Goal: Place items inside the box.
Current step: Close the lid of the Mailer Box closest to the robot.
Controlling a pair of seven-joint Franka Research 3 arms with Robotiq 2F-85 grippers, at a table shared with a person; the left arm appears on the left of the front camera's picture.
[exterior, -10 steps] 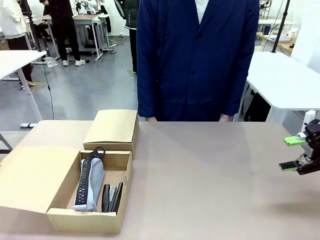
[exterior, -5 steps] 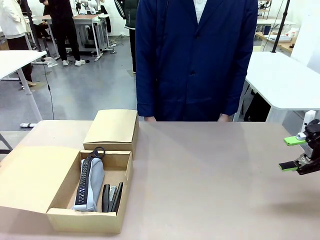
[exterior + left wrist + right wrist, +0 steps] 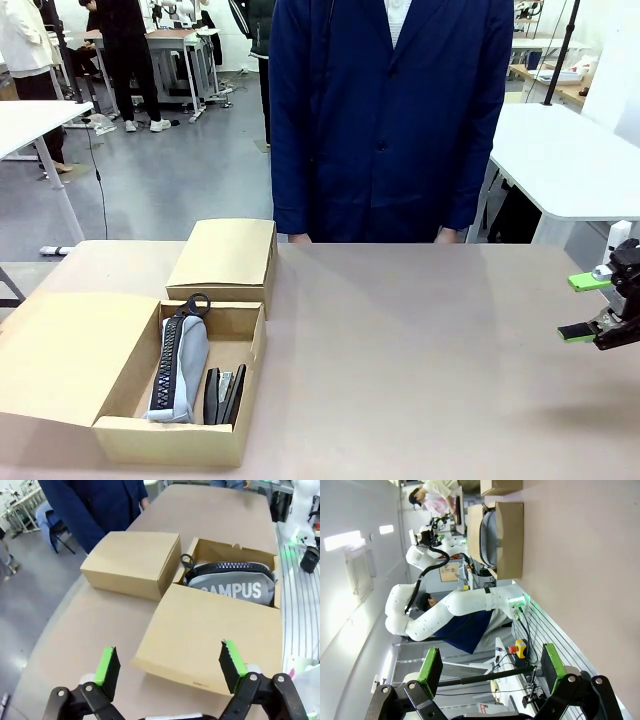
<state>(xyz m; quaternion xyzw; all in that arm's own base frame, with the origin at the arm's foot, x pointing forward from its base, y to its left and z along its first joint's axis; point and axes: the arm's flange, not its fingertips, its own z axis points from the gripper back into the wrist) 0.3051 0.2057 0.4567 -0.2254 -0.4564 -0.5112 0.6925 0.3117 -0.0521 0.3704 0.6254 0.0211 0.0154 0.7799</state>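
The table (image 3: 420,340) carries everything along its left edge, leaving the middle and right bare, which suits a handover: the person (image 3: 390,120) stands at the far edge with hands down at the sides and holds nothing out, so there seems to be no item ready to be placed.

The open box (image 3: 175,440) sits at the near left corner, its lid flap (image 3: 70,350) folded out flat toward the left edge so the mouth stays free from above. A second, closed box (image 3: 225,255) stands just behind it, touching or nearly so, out of the way of the opening.

Inside the open box the grey pencil case (image 3: 182,365) lies lengthwise against the left wall, zip side up, and a black stapler (image 3: 225,395) is tucked beside it on its right; both lie along the box, which keeps the far right of the floor free for more. Whether there is one stapler or two pressed together I cannot tell from this distance.

The left gripper (image 3: 170,665) hangs off to the left of the lid flap, jaws spread wide, carrying nothing. The right gripper (image 3: 588,307) waits at the right edge, jaws likewise spread and empty, probably parked clear for the next item.
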